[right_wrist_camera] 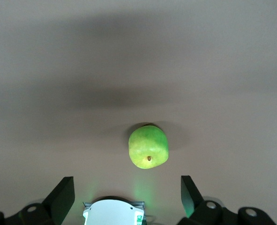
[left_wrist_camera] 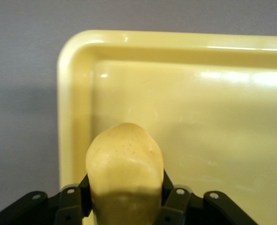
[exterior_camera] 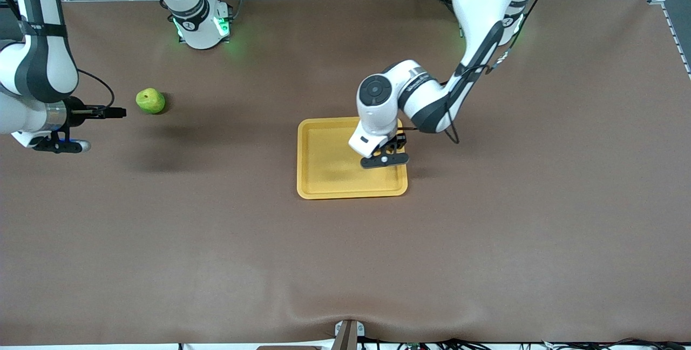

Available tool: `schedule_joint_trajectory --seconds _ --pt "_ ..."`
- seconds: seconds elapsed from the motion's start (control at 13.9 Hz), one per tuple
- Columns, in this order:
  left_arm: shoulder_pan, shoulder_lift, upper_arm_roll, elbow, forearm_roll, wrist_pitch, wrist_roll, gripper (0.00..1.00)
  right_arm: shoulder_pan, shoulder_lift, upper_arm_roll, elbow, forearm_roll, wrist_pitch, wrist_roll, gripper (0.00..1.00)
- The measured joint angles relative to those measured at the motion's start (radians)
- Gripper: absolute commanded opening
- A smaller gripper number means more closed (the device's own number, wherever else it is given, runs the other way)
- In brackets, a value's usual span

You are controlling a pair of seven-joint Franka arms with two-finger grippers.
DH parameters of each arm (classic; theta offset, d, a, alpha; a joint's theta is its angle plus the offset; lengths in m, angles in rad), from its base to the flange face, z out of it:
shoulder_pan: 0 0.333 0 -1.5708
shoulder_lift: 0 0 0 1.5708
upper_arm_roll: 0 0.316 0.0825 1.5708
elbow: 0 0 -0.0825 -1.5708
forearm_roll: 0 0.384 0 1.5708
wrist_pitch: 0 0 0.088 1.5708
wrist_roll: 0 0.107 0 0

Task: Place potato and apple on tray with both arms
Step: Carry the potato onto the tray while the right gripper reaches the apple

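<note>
The bench (exterior_camera: 486, 242) carried the tray (exterior_camera: 324, 177), which lay directly under the left gripper (exterior_camera: 384, 159). That gripper pinched the potato (left_wrist_camera: 124, 164) above the tray floor, apparently ready for release. The right gripper (right_wrist_camera: 126, 194) hung spread over bare bench, the apple (exterior_camera: 150, 101) resting just ahead of its fingers, likely lined up for pickup.

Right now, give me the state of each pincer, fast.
Left pincer: shut on the potato, over the tray.
Right pincer: open, empty, above the table by the apple.
</note>
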Motion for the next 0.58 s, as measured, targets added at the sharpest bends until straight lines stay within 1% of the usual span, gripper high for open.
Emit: schedule_joint_trajectory --seconds 0.29,0.36,0.43,0.5,0.58 --pt "0.005 0.025 0.01 0.021 0.001 -0.049 0.0 0.0 -0.033 -0.005 0.0 -0.1 0.0 0.098 -0.003 1.0" --pt "0.004 0.03 0.01 0.02 0.001 -0.076 0.0 0.01 -0.036 -0.008 0.0 -0.122 0.0 0.118 -0.004 1.0" --pt "0.0 0.04 0.01 0.02 0.001 -0.094 0.0 0.06 -0.039 -0.011 0.0 -0.141 0.0 0.138 -0.004 1.0" --pt "-0.005 0.051 0.009 0.02 0.001 -0.098 -0.001 0.17 -0.044 -0.013 0.0 -0.156 0.0 0.154 -0.004 1.0" --pt "-0.009 0.06 0.009 0.021 0.001 -0.098 -0.002 0.38 -0.051 -0.014 0.0 -0.172 0.0 0.173 -0.007 1.0"
